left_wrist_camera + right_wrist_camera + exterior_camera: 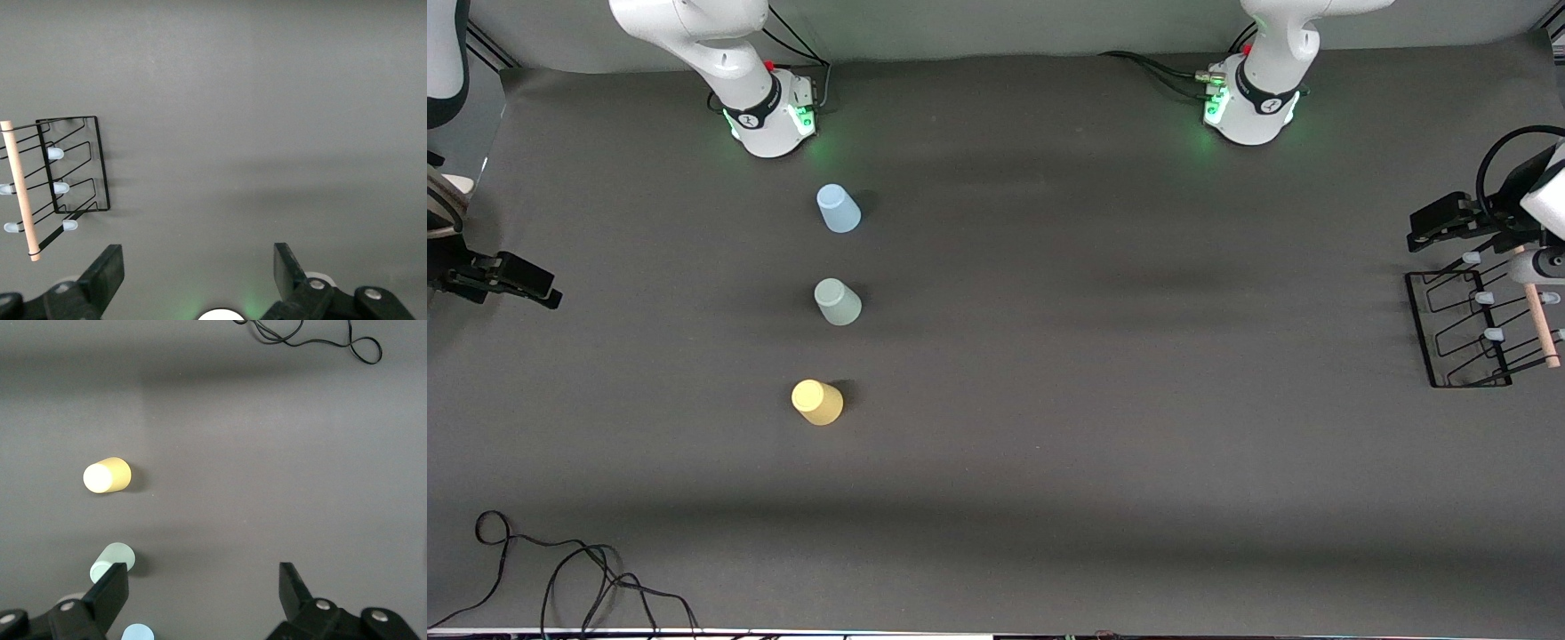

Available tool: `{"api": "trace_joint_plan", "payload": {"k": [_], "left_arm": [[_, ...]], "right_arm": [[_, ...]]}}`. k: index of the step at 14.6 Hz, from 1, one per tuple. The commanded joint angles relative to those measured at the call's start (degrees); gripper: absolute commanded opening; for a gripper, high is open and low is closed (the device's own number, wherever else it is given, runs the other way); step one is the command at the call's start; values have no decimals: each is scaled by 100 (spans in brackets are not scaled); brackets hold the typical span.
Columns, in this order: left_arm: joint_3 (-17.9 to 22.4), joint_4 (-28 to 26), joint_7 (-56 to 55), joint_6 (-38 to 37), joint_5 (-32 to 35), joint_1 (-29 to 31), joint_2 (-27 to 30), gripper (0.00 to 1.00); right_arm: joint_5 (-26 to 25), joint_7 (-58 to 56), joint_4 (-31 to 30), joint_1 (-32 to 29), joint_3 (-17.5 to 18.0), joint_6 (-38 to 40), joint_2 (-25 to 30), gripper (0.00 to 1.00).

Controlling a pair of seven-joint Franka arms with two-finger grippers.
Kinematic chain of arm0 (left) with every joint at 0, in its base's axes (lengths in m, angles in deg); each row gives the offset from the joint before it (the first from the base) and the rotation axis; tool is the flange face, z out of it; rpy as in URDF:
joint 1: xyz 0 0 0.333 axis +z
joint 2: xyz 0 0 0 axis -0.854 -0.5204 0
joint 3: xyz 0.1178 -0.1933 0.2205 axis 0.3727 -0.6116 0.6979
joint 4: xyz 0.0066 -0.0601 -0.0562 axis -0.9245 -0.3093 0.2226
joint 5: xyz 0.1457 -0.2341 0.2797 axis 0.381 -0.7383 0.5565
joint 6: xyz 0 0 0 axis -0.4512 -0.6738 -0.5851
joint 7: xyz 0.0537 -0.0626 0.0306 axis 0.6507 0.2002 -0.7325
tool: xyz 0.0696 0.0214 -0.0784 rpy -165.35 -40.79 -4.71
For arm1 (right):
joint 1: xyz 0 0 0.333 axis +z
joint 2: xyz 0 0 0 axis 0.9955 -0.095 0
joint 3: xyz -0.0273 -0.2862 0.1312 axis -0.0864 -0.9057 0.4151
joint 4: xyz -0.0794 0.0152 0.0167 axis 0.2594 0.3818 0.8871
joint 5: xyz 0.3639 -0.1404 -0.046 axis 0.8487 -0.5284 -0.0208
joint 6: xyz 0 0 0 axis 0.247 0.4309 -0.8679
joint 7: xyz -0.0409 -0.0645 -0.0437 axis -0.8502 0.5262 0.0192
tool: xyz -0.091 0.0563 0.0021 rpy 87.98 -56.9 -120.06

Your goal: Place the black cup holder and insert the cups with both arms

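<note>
Nothing is being carried yet, so the opening step, fetching the black rack, is judged to be the one in hand.

Going from the right arm's end of the table toward the left arm's: the right gripper (511, 280) is being held over the table's edge, and in its wrist view its fingers (110, 593) are being kept wide apart with nothing between them; this arm is waiting. Three cups are standing upside down in a line running from twelve o'clock to six o'clock in the front view: the blue cup (838, 208) closest to the right arm's base, the grey-green cup (838, 301) in the middle, the yellow cup (817, 402) nearest the front camera (all three well apart from the rack).

At three o'clock of the table, the rack (1467, 331) is resting with its wooden handle (1538, 320) uppermost and its white-capped prongs (1493, 335) showing. The left gripper (1449, 222) is being held over the table at the rack's twelve o'clock, fingers (107, 270) spread wide, touching nothing.

The next move is judged to call for the left gripper being lowered onto the handle and closed, so the rack can be carried toward the cups.
</note>
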Motion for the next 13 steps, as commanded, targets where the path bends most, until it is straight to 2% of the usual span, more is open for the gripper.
{"api": "trace_joint_plan", "payload": {"k": [1, 11, 13], "left_arm": [[37, -96, -131, 8, 83, -72, 93, 100], [72, -113, -105, -18, 92, -2, 93, 100], [99, -157, 104, -27, 301, 164, 110, 100]], "right_arm": [[79, -5, 151, -19, 1, 144, -53, 100], [87, -31, 133, -28, -35, 215, -79, 100], [87, -31, 133, -19, -35, 215, -79, 100]]}}
